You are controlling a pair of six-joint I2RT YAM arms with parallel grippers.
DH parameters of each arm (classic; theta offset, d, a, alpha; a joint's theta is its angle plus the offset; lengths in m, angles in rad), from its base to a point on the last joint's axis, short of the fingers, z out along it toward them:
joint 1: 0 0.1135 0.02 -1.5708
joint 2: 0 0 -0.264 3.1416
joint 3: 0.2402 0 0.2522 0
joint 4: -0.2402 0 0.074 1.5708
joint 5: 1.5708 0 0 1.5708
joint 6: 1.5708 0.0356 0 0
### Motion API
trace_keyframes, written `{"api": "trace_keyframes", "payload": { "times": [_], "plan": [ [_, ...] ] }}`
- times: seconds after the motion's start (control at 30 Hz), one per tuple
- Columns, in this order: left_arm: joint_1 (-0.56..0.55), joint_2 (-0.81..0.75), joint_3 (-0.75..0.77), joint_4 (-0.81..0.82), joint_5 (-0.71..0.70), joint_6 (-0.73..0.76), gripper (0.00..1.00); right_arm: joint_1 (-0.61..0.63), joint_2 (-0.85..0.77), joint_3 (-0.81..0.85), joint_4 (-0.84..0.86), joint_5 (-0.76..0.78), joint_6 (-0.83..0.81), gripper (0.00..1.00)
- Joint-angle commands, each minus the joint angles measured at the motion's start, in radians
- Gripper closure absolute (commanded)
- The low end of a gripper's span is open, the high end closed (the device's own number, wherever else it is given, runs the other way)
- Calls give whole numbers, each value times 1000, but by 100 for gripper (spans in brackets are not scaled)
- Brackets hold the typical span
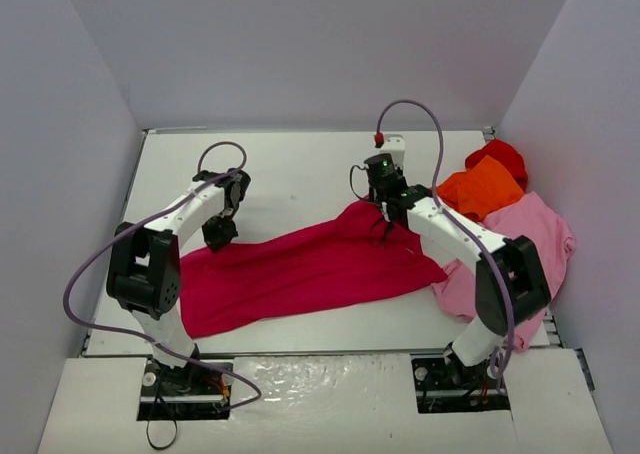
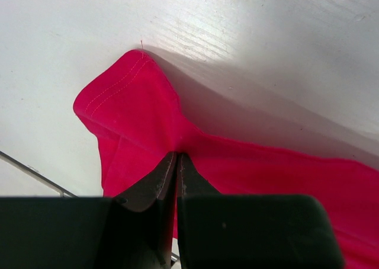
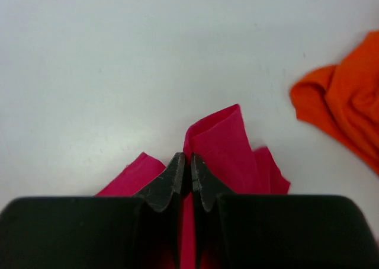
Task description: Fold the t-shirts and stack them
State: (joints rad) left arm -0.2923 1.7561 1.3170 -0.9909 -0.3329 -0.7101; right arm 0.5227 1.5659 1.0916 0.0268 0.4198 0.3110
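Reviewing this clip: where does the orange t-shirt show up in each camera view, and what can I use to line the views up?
Top external: the orange t-shirt lies right of centre, in the upper half.
Left wrist: not in it.
Right wrist: at the right edge, upper half.
Shared landmark: the crimson t-shirt, stretched across the middle from above, filling the lower part of the left wrist view, bunched at bottom centre in the right wrist view.

Lighting: bright, diffuse. I noted soft shadow at 3 o'clock of the crimson t-shirt [image 2: 136, 121]; wrist views blurred at 6 o'clock.
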Motion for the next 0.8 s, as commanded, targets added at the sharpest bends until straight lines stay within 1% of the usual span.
{"api": "trace_keyframes", "payload": {
  "times": [0.0, 0.23, 0.4, 0.47, 0.6, 0.63, 0.77],
  "plan": [
    [-10, -25, 40, -18, -19, -2, 100, -33, 147, 219, 117, -92, -103, 100],
    [-11, -14, 62, -24, -25, 1, 100, -59, 342, 468, 117, -174, -165, 100],
    [-11, -5, 65, -23, -25, 6, 100, -59, 404, 562, 122, -198, -221, 100],
    [-11, -2, 64, -22, -23, 7, 100, -59, 406, 559, 142, -209, -251, 100],
    [-11, 6, 58, -21, -25, 10, 100, -68, 395, 483, 289, -248, -345, 100],
    [-11, 7, 56, -19, -23, 10, 100, -76, 403, 484, 314, -252, -346, 100],
    [-11, 7, 50, -22, -25, 12, 100, -96, 432, 534, 280, -278, -319, 100]
  ]
}}
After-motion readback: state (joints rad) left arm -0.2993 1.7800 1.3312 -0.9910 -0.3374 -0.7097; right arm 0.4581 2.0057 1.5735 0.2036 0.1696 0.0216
